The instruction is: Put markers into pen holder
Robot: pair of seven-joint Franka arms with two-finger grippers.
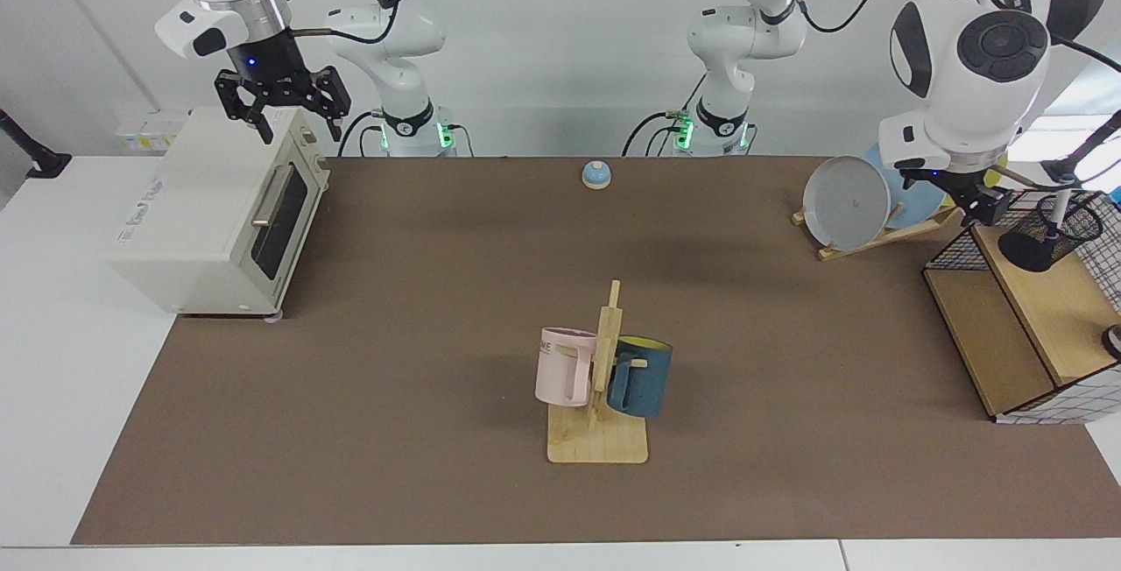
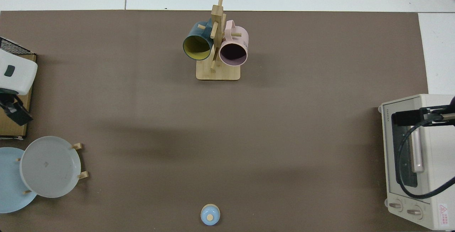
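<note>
The marker (image 1: 1059, 211) stands in the pen holder (image 1: 1050, 236), at 12 o'clock on the shelf box (image 1: 1007, 326) – so the left gripper (image 1: 983, 203), at its 9 o'clock, carries nothing, fingers parted; the right gripper (image 1: 282, 107) waits splayed over the oven (image 1: 210, 212)

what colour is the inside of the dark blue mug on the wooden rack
Yellow inside the dark blue mug; the top view shows it best, looking straight into the mouth.

I am seeing a white table (image 1: 52, 352) carrying a brown mat (image 1: 420, 308). Sitting on the mat are a cream toaster oven (image 1: 215, 216), a wooden mug tree (image 1: 598, 431), a small blue bell (image 1: 596, 174), a wooden plate rack (image 1: 884, 234) and a wire-and-wood shelf box (image 1: 1007, 326).
</note>
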